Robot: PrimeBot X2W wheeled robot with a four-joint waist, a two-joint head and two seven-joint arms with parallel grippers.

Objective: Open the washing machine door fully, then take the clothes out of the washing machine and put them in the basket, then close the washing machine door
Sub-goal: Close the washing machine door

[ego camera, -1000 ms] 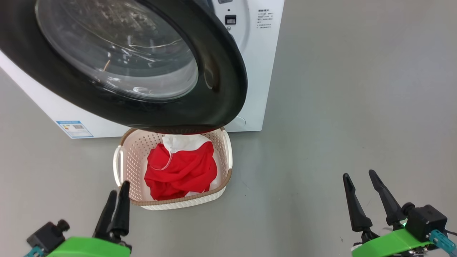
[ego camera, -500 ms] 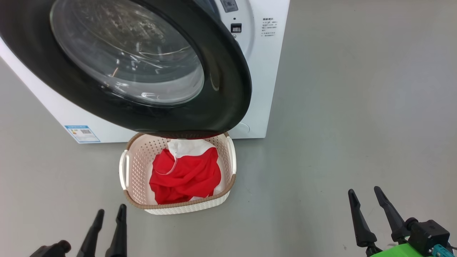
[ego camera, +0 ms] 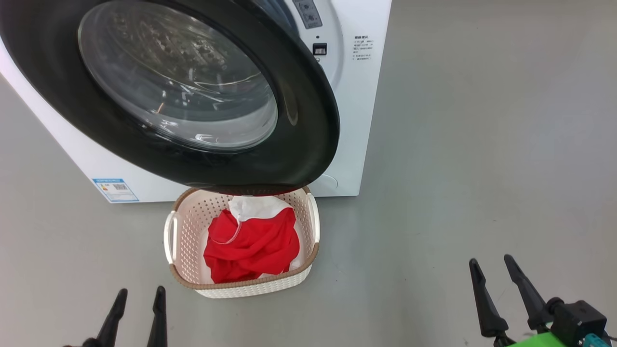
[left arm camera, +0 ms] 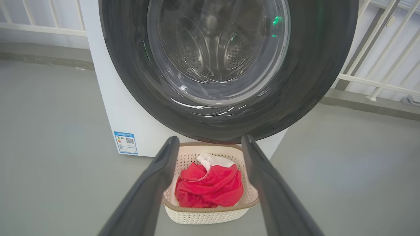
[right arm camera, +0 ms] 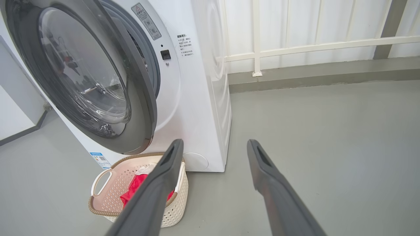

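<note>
Head view, left hand (ego camera: 141, 289) spread and empty, right hand (ego camera: 490, 259) spread and empty, clothes (ego camera: 250, 243) in basket (ego camera: 250, 288).

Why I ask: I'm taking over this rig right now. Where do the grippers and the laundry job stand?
Left gripper: open, empty, just short of the basket.
Right gripper: open, empty, above the floor, well to the basket's right.
Clothes: in the basket, which sits on the floor before the washing machine.
Washing machine door: swung open, its rim overhanging the basket in the head view.
Done: door opened, clothes moved. Left: close the door.
</note>
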